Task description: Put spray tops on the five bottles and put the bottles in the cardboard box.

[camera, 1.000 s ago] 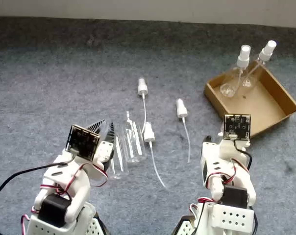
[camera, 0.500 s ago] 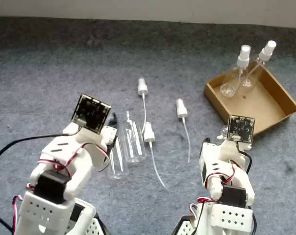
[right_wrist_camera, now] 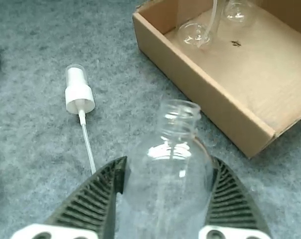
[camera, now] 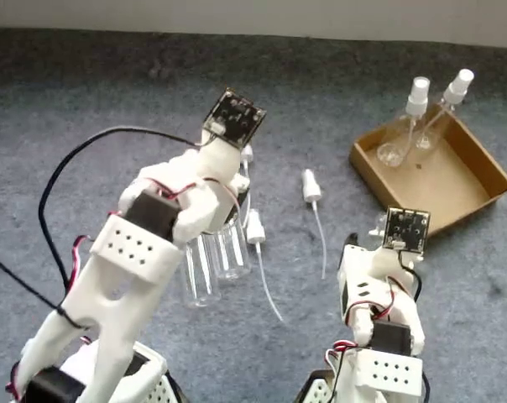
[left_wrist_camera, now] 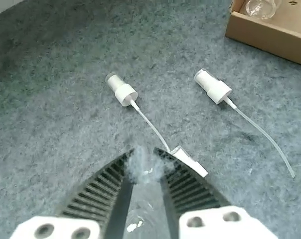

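My left gripper [left_wrist_camera: 143, 155] is shut above the neck end of a clear bottle [left_wrist_camera: 140, 199] lying on the carpet. My left arm [camera: 195, 193] stretches over two uncapped bottles [camera: 211, 252] that lie side by side. Three loose spray tops lie past it: one [left_wrist_camera: 121, 90] farthest, one [left_wrist_camera: 213, 85] toward the box, one [left_wrist_camera: 190, 162] right beside my finger. My right gripper [right_wrist_camera: 168, 164] is shut on an uncapped clear bottle [right_wrist_camera: 176, 159], just short of the cardboard box [right_wrist_camera: 230, 99]. Two capped bottles [camera: 405, 126] lean inside the box [camera: 472, 180].
Grey carpet covers the whole table. The box sits at the back right, with bare floor in its near half. A black cable [camera: 94, 155] loops off the left arm. Open carpet lies between the middle spray top [camera: 310, 186] and the box.
The left arm has swung up and forward from the near edge over the lying bottles, and its gripper has stayed shut. The right arm has barely moved.
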